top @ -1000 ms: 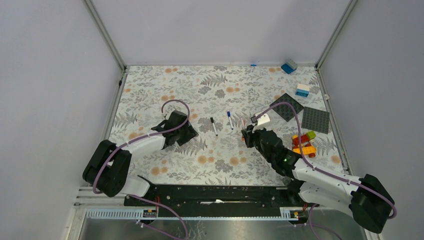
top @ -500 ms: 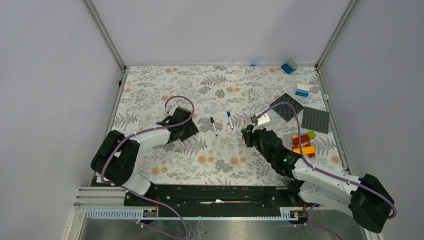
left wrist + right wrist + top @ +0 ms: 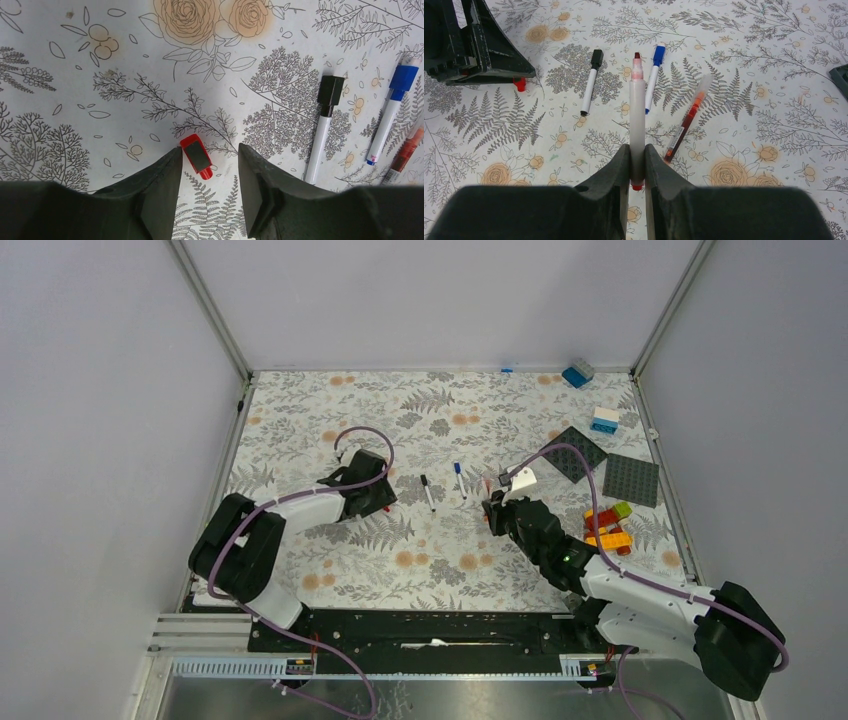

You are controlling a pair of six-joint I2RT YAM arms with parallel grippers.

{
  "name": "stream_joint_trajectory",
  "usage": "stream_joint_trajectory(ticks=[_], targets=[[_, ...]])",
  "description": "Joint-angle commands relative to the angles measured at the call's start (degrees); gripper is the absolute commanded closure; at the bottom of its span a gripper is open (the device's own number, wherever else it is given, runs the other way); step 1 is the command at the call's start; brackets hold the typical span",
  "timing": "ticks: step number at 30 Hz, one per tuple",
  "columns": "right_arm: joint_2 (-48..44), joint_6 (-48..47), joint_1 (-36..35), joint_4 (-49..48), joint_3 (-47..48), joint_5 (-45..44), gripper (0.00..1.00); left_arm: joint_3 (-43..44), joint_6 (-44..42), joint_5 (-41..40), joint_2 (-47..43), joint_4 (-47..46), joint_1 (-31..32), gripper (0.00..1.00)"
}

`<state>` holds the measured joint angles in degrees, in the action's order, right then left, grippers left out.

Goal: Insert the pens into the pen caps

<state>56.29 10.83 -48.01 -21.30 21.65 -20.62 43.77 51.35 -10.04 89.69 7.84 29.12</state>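
Note:
A small red pen cap point(image 3: 196, 156) lies on the floral mat between the fingers of my left gripper point(image 3: 210, 150), close to the left finger; the jaws are open and do not clamp it. My right gripper point(image 3: 637, 147) is shut on an uncapped white pen point(image 3: 637, 115), whose red tip points away from me. A black-capped pen point(image 3: 591, 82), a blue-capped pen point(image 3: 653, 80) and a red pen point(image 3: 686, 120) lie on the mat ahead of it. From above, the left gripper point(image 3: 375, 495) sits left of these pens and the right gripper point(image 3: 492, 508) to their right.
Coloured toy bricks point(image 3: 608, 525) are heaped at the right beside two dark baseplates point(image 3: 630, 480). Blue bricks point(image 3: 578, 372) sit at the far right corner. A white block point(image 3: 526, 479) lies on a blue one beyond the baseplates. Walls enclose the mat.
The left arm has swung right and reached further over the mat toward the red cap, and its jaws have narrowed a little. The right arm and its pen have not moved.

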Motion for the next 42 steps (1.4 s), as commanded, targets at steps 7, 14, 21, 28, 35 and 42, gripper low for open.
stream_joint_trajectory(ticks=[7,14,21,28,35,42], targets=[[0.25,-0.28,-0.16,-2.23,1.82,-2.67,1.0,3.61,-3.6,0.66,3.06,0.65,0.03,0.58],[0.43,-0.27,-0.11,-2.17,1.83,-2.67,1.0,6.08,-5.79,-1.63,3.95,5.63,0.82,0.58],[0.33,-0.31,-0.16,-2.22,1.83,-2.63,1.0,10.06,-9.99,-3.57,5.63,12.15,1.62,0.57],[0.16,-0.26,-0.16,-2.17,1.82,-2.66,1.0,14.66,-14.15,-4.48,8.88,17.02,2.09,0.57],[0.09,-0.29,-0.13,-2.23,1.73,-2.67,1.0,18.81,-16.17,-6.27,11.88,20.11,3.53,0.58],[0.07,-0.28,-0.16,-2.17,1.72,-2.67,1.0,22.06,-16.9,-9.08,14.33,23.62,5.04,0.62]])
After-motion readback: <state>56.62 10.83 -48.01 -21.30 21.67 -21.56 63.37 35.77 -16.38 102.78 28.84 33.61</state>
